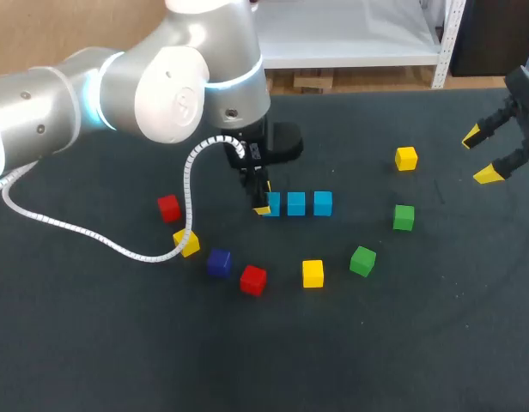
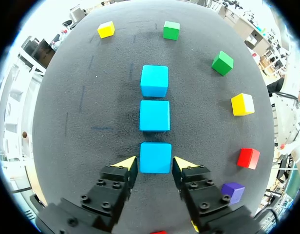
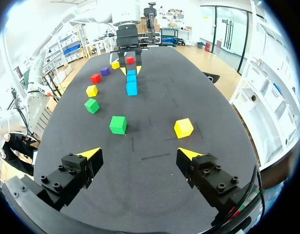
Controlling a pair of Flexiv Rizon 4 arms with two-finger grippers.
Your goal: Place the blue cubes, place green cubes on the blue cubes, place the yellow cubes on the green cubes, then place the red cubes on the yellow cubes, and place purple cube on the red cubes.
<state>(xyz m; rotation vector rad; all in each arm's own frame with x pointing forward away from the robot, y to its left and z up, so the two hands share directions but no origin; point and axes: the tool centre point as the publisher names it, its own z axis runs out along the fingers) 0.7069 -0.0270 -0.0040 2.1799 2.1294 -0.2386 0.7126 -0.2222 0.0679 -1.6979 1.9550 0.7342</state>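
Cubes lie singly on the dark table [image 1: 93,343]. Three blue ones stand in a straight row near its middle, each just beside the next with a small gap between: the near blue cube [image 2: 155,157], the middle blue cube [image 2: 154,115] and the far blue cube [image 2: 154,81].

My left gripper [image 2: 155,163] is down at the table at the row's left end, with the near blue cube between its fingers. The yellow tips stand apart, one on each side of the cube and very close to its faces. A thin dark line shows at one side, so I am not clamped on it.

My right gripper [image 3: 140,156] hangs over the table's right side, well apart from the row, with its fingers spread wide and nothing between them. Ahead of it lie the first green cube [image 3: 118,125] and the first yellow cube [image 3: 183,127].

In front of the row sit the second green cube [image 1: 362,260], the second yellow cube [image 1: 313,273], the first red cube [image 1: 253,279] and the purple cube [image 1: 218,262]. The third yellow cube [image 1: 186,243] lies just beside my left arm's white cable [image 1: 118,247]. The second red cube [image 1: 168,207] lies to the left of the row.
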